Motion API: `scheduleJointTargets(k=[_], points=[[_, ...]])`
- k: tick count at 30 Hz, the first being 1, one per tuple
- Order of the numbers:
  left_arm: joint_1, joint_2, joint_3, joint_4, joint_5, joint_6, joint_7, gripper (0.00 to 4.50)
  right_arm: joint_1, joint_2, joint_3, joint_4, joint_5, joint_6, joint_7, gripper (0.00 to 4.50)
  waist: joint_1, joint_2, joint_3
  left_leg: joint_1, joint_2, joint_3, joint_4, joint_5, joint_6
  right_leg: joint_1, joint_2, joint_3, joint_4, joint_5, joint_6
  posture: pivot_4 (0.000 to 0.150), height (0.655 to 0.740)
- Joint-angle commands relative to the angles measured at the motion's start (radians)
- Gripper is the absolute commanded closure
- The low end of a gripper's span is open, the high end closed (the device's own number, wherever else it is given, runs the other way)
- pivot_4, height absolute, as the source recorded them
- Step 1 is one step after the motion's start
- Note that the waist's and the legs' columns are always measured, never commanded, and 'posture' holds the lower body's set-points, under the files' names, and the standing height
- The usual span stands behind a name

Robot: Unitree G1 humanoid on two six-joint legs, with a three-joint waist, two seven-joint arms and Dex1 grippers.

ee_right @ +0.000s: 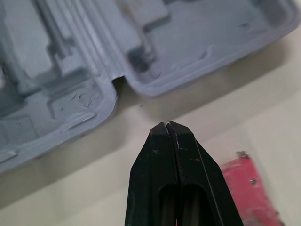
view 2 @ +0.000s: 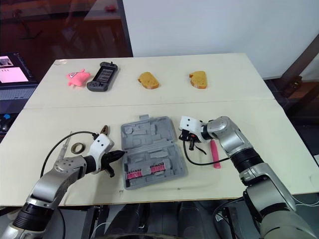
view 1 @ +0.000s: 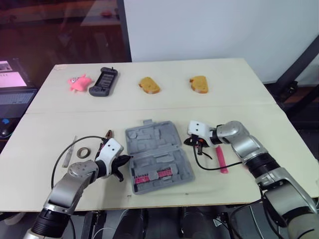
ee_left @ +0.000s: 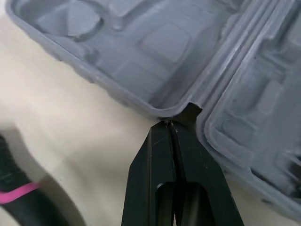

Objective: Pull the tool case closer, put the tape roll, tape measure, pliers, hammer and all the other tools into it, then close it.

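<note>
Left gripper [ee_left: 170, 125], right gripper [ee_right: 168, 125]: fingers pressed together, flanking open tool case [view 1: 159, 149]. Ungripped tips may slip, skewing case.

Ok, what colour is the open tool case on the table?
The tool case is grey, with pink pieces in its near half. The left eye view shows it best.

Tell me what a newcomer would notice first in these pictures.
The open grey tool case lies in the middle of the near half of the table. The left tool and the right tool, both shut, point at its left and right edges. Along the far side lie a pink toy, a black controller and two bread-like pieces.
</note>
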Motion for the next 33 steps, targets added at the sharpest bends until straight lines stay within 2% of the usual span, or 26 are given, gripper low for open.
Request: scheduleJointTargets(k=[1,19,33], points=[[-0.014,0.002,0.002,0.003,0.020,-0.025,0.005,4.47,-0.008,0.026,-0.005,-0.007,-0.004,-0.030,0.015,4.50,0.000,0.000,0.000,0.000,0.000,0.000,0.000,0.000,0.000,0.000,0.000,0.000,0.000,0.000,0.000,0.150,0.7400],[-0.096,-0.040,-0.037,0.047,0.004,-0.011,-0.053,4.47,0.024,0.034,0.008,-0.061,-0.053,-0.063,0.050,4.50,0.002,0.000,0.000,0.000,0.000,0.000,0.000,0.000,0.000,0.000,0.000,0.000,0.000,0.000,0.000,0.150,0.7400],[-0.085,-0.016,-0.054,0.027,-0.003,0.046,-0.098,4.47,0.165,-0.015,-0.010,-0.301,-0.023,0.127,0.092,4.50,0.002,0.000,0.000,0.000,0.000,-0.001,0.000,0.000,0.000,0.000,0.000,0.000,0.000,0.000,0.000,0.150,0.7400]])
